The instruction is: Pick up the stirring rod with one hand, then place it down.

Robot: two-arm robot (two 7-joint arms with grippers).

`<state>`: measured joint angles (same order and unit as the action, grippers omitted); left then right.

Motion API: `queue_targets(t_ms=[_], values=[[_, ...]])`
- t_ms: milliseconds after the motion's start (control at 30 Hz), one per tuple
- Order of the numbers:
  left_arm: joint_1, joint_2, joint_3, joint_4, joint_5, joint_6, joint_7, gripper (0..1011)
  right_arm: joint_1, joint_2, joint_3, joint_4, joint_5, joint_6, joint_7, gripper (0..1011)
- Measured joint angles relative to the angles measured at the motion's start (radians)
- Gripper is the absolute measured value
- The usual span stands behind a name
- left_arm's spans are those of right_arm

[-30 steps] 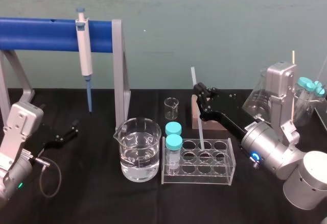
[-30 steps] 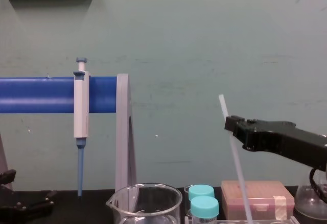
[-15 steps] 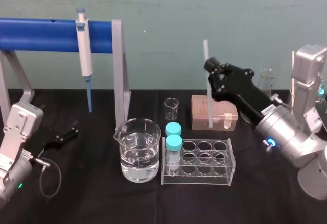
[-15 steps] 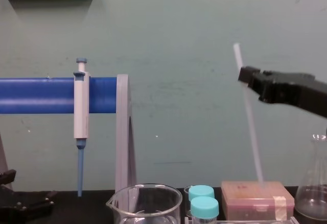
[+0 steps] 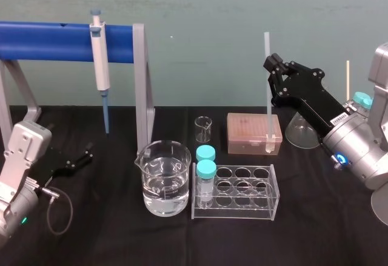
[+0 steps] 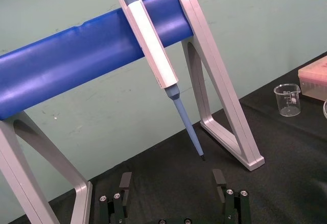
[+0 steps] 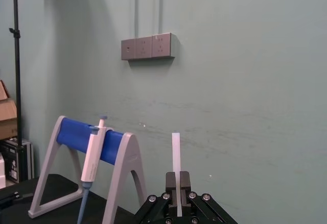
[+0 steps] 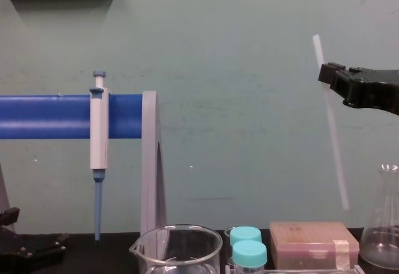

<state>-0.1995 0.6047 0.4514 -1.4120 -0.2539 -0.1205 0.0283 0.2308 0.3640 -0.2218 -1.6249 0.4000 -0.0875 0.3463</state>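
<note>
Head view, right gripper (image 5: 271,65) high over the pink box (image 5: 245,131), jaws clamped on the rod (image 5: 266,96), rod nearly upright, its lower end in the air just above the box, left gripper (image 5: 80,157) parked low at left on the table (image 5: 109,242), jaws apart.

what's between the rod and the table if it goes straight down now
The right gripper holds the stirring rod nearly upright. The pink box sits below its lower end, so straight down it would likely meet the box, not the table. The left gripper rests far left.
</note>
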Motion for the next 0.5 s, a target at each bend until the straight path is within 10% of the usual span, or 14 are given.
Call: queue_targets(t_ms=[500], values=[[0.0,0.0,0.0,0.0,0.0,0.0,0.0,1000,0.001,-0.008,0.008,0.011,-0.009,0.007,0.0,46]])
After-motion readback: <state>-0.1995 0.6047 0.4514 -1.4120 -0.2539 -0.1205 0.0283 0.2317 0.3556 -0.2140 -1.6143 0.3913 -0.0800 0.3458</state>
